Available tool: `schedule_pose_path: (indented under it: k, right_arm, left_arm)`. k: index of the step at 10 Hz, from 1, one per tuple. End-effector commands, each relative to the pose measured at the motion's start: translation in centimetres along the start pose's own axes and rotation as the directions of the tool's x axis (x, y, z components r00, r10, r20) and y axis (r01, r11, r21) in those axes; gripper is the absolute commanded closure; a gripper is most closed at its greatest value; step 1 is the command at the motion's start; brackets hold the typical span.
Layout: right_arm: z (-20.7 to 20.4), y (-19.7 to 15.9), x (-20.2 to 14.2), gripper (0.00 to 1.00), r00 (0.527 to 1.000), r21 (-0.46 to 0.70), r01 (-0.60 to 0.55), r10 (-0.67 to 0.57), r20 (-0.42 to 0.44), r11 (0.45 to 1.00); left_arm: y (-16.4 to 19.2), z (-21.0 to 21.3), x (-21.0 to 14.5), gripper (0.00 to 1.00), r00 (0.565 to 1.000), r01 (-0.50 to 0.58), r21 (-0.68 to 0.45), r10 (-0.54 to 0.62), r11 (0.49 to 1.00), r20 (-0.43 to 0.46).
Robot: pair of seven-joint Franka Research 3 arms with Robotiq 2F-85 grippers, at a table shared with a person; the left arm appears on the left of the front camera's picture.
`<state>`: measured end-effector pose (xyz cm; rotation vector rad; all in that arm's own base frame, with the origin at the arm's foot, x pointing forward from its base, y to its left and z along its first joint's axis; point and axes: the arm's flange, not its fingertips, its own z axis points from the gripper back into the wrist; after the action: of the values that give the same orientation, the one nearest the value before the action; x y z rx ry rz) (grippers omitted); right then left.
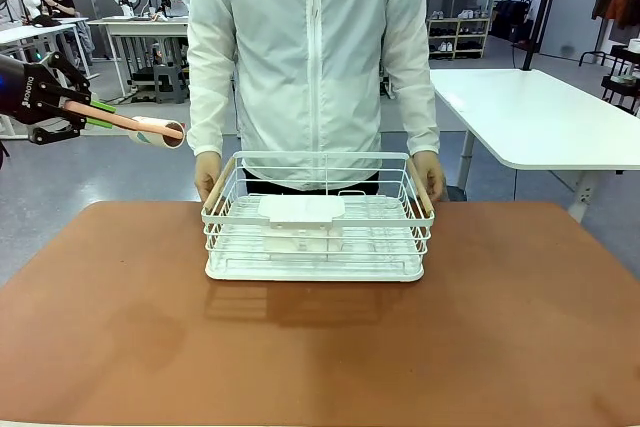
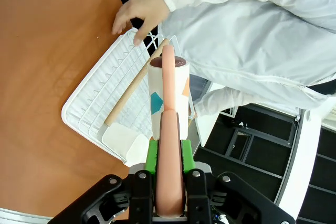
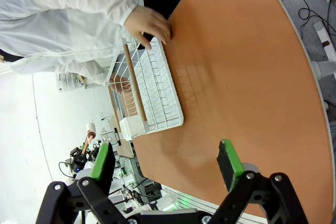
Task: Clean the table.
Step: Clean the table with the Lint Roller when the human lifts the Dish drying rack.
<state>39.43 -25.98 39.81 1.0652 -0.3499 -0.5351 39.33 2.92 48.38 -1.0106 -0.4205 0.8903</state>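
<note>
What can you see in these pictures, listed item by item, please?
table: one, reddish-brown, in the foreground.
basket: one, white wire with two wooden handles, on the table's far middle.
plastic piece: one, white, on the basket's near side.
lint roller: one, pink handle and white roll with coloured patches, in the air left of the basket.
white table: one, white, behind on the right.
person: one, white jacket, at the far side.
hands: two, on the basket's two ends.
left end effector: one, black with green pads, shut on the lint roller's handle.
right end effector: one, black with green pads, open above the table.
</note>
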Motion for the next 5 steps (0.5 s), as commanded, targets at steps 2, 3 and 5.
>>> schedule_pose_path:
  k: [2, 3, 5]
  right_arm:
    - [0.17, 0.25, -0.22, 0.0, 1.0, 0.008, -0.009, 0.009, -0.003, 1.0]
    - [0.17, 0.25, -0.22, 0.0, 1.0, 0.008, -0.009, 0.009, -0.003, 1.0]
    - [0.17, 0.25, -0.22, 0.0, 1.0, 0.008, -0.009, 0.009, -0.003, 1.0]
  left_arm:
    - [-0.16, 0.02, -0.04, 1.0, 1.0, 0.002, -0.003, -0.002, 1.0, 0.002]
    - [-0.16, 0.02, -0.04, 1.0, 1.0, 0.002, -0.003, -0.002, 1.0, 0.002]
    - [-0.16, 0.02, -0.04, 1.0, 1.0, 0.002, -0.003, -0.002, 1.0, 0.002]
